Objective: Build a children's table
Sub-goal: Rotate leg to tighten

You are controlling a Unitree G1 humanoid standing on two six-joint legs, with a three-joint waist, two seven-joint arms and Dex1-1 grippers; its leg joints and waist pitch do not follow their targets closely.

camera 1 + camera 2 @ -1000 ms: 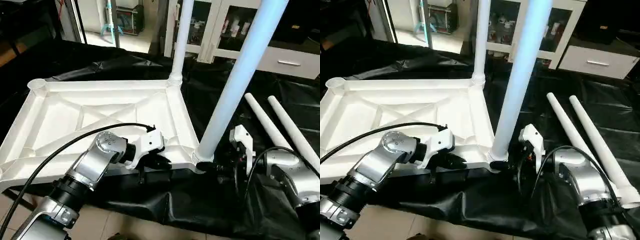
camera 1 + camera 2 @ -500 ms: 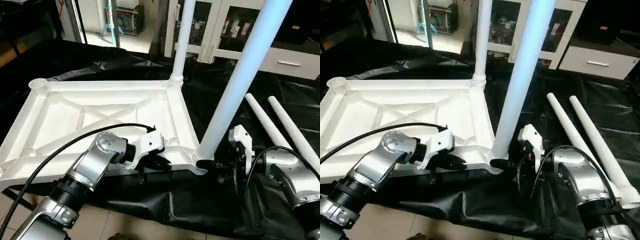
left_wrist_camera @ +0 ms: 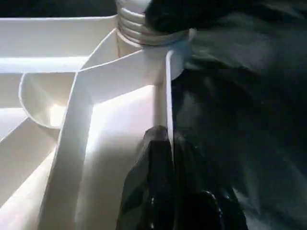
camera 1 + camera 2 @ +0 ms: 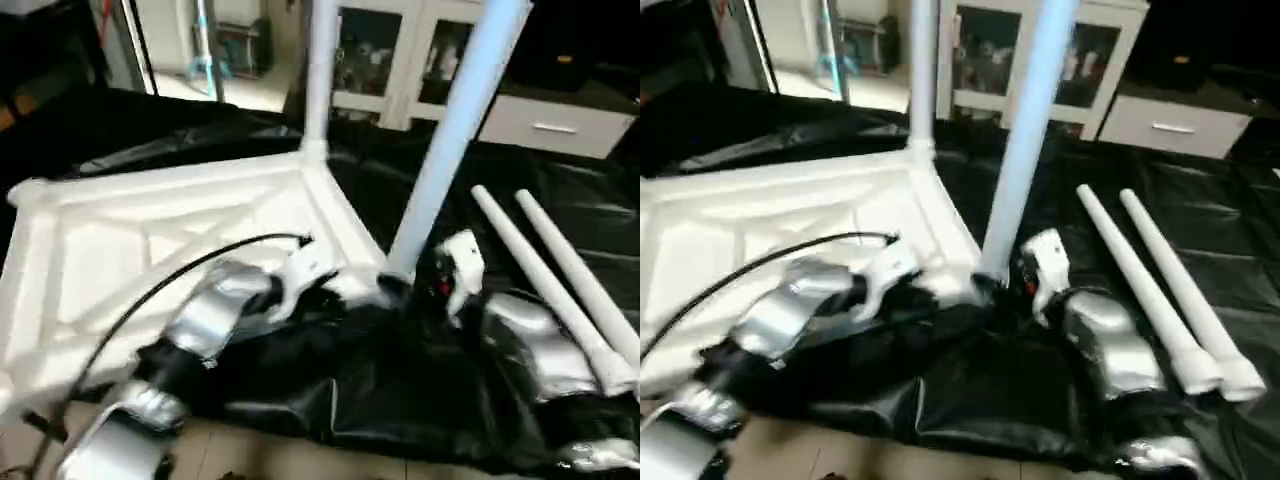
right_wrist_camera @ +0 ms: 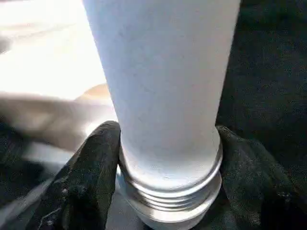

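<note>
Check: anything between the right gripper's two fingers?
Yes: the near upright leg, just above its ribbed base. The right gripper fingers flank it, seen in the right wrist view.

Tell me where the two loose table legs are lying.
In the left eye view the two loose legs lie side by side on the black sheet at the right, beyond the right gripper and right of the upright leg.

A: Both head views are smeared with motion blur; the silver forearm (image 4: 215, 320) is a streak.

B: Light falls from behind the upright leg (image 4: 455, 130), which looks bluish. The tabletop (image 4: 120, 240) left of it glares white.

A: Right wrist view: that tabletop is washed out beside the leg. The black sheet (image 4: 980, 390) stays dim.
</note>
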